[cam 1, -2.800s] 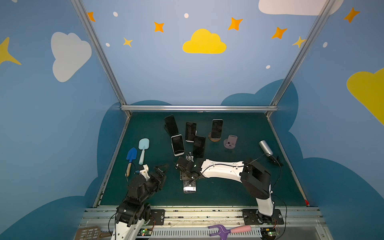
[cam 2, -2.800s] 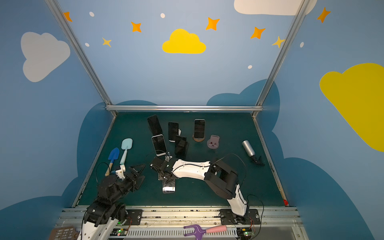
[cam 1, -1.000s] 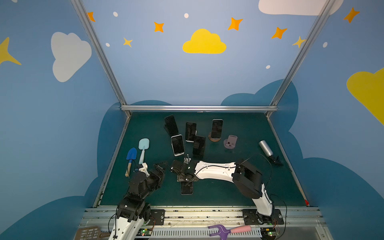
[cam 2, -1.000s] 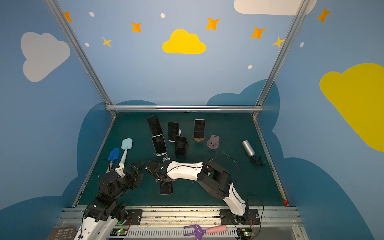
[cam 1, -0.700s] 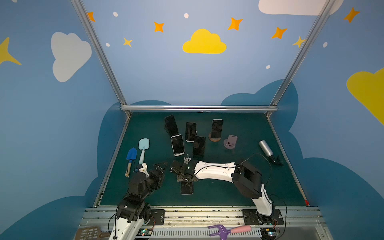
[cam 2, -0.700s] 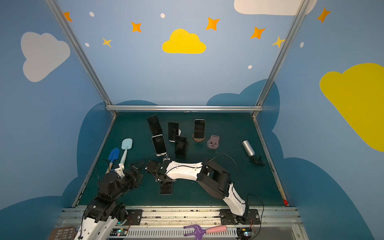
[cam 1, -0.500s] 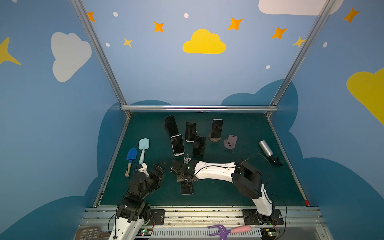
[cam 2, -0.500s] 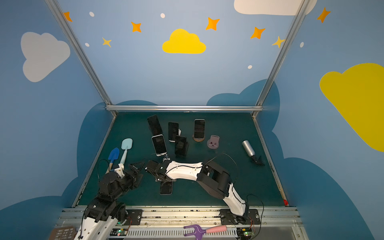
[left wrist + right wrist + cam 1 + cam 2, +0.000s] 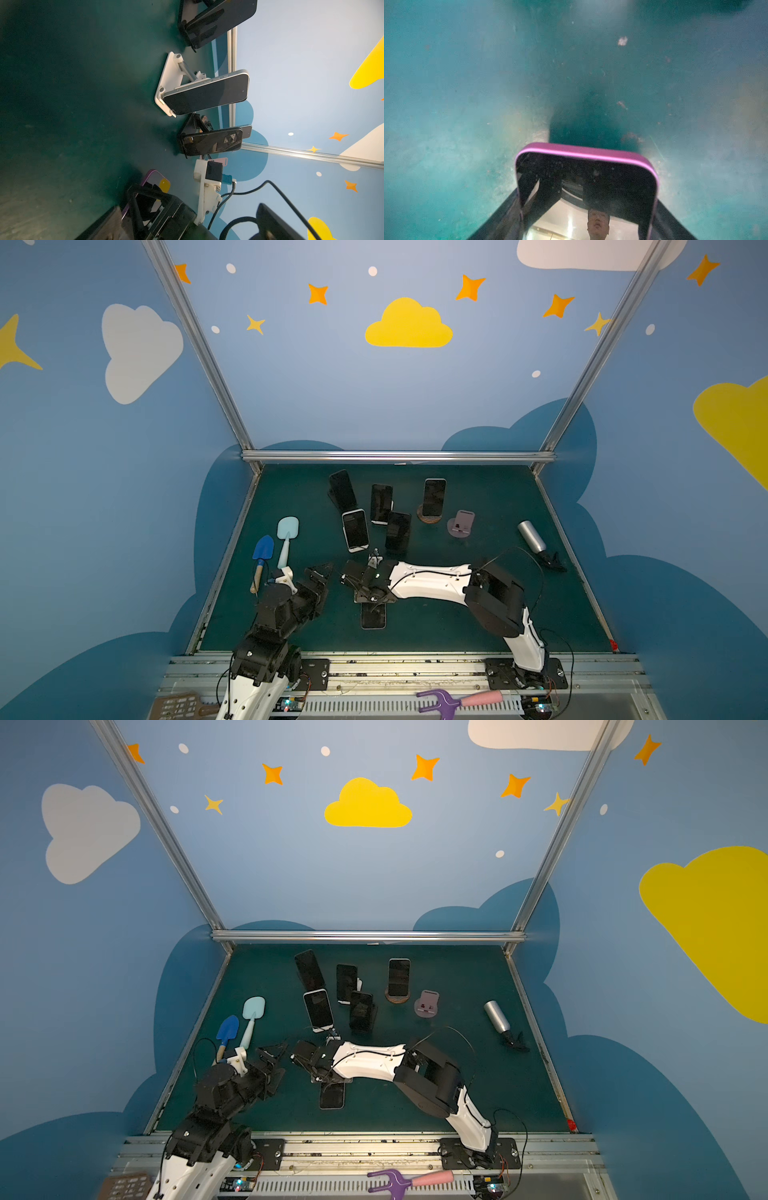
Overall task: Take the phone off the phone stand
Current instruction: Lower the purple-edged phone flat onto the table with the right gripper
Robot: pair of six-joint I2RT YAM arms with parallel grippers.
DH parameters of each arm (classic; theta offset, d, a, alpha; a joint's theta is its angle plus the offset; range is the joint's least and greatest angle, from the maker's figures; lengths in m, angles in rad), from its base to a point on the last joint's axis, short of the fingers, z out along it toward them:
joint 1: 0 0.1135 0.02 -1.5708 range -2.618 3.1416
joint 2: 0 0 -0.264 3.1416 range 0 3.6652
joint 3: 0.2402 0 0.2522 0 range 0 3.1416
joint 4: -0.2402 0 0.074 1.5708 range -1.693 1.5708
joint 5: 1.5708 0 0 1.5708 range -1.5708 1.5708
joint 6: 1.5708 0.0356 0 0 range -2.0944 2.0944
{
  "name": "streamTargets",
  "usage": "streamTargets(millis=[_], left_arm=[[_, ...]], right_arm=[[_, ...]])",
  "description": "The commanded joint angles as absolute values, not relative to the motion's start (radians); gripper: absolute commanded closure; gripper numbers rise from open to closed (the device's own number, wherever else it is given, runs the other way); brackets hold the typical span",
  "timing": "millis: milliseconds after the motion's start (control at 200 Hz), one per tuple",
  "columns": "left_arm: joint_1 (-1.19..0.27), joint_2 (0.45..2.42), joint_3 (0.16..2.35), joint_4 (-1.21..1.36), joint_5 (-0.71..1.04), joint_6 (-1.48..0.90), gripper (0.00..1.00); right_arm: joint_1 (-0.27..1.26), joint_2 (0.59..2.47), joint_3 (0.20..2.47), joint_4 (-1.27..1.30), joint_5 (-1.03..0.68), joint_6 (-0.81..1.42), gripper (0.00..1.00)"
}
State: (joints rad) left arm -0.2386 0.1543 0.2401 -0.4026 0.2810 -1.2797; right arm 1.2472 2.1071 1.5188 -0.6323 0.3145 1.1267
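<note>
Near the front edge of the bench (image 9: 432,635), the phone (image 9: 373,619) lies flat, or almost flat, on the green top. It is well apart from the pink stand (image 9: 461,524), which holds nothing. The right hand (image 9: 374,600) is pinching the phone by its two long sides.

I think the step now is to let go. To do it well, the phone should rest all the way down first; I cannot tell if it does yet. Then the fingers should spread slowly and the hand should go straight up, so it does not drag the phone along.

The phone has a smooth, shiny black glass face that works like a mirror, and a thin purple rim with round corners. Glass is slippery, so a quick pull could make it slide. The bench top looks dull, a bit rough and dusty, which should help the phone stay put.

Farther back, five other phones (image 9: 355,531) lean on stands. The left hand (image 9: 318,574) is spread wide and holds nothing.
</note>
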Motion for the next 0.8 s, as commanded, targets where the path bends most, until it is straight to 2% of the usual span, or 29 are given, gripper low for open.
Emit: streamTargets(millis=[0,796], left_arm=[[-0.241,0.146,0.264,-0.423,0.269,-1.277,0.0],[-0.242,0.103,0.23,-0.416,0.286,-1.281,0.0]], right_arm=[[1.236,2.132,1.462,-0.718,0.299,1.154,0.3],[1.239,2.218,1.582,-0.852,0.334,1.14,0.22]])
